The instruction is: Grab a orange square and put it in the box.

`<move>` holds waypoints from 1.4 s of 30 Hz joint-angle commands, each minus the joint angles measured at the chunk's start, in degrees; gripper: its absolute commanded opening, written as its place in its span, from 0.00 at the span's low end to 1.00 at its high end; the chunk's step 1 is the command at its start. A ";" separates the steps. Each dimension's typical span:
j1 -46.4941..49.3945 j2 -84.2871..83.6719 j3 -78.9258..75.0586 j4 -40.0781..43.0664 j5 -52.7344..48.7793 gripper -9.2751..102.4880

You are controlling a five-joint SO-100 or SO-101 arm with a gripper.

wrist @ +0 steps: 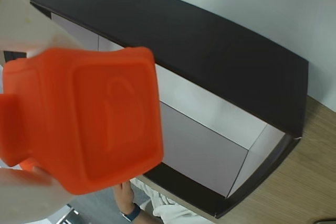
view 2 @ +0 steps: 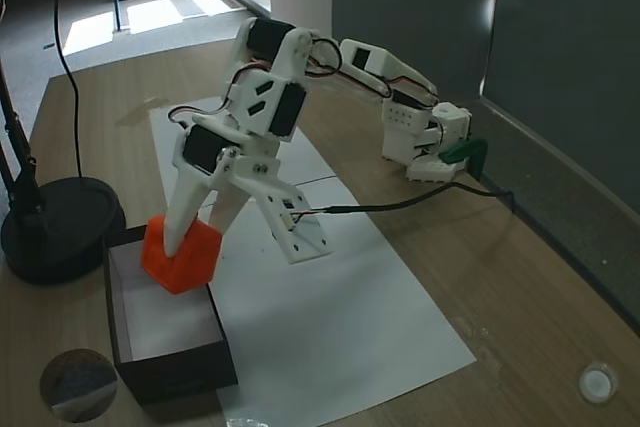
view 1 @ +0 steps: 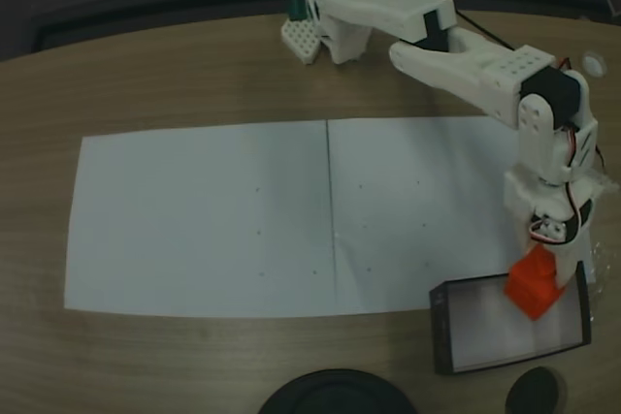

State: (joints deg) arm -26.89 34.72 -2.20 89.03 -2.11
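While hovering over the box (view 1: 446, 336) at lower right, clamping the orange square (view 1: 534, 283) in the closed end effector (view 1: 548, 269); appearing light, rigid, best gripped by flat sides.

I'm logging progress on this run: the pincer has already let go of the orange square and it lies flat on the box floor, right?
Not quite. The pincer is shut on the orange square, which hangs tilted over the box rather than lying released on its floor. The fixed view from the side shows the fingers against the block, and the wrist view shows it held above the white floor.
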 commanded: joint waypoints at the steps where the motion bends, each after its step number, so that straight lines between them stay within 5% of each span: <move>1: 0.62 1.32 -3.16 -1.05 0.26 0.15; 7: 2.02 2.02 -3.25 -0.26 2.20 0.42; 15: 3.96 3.52 -3.25 0.44 0.88 0.31; 20: 9.76 16.08 -3.34 3.25 0.35 0.07; 33: 32.08 68.73 -1.58 10.20 -1.93 0.08; 42: 37.00 100.72 30.23 10.02 -1.93 0.08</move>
State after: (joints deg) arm 10.72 127.88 16.96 99.40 -3.87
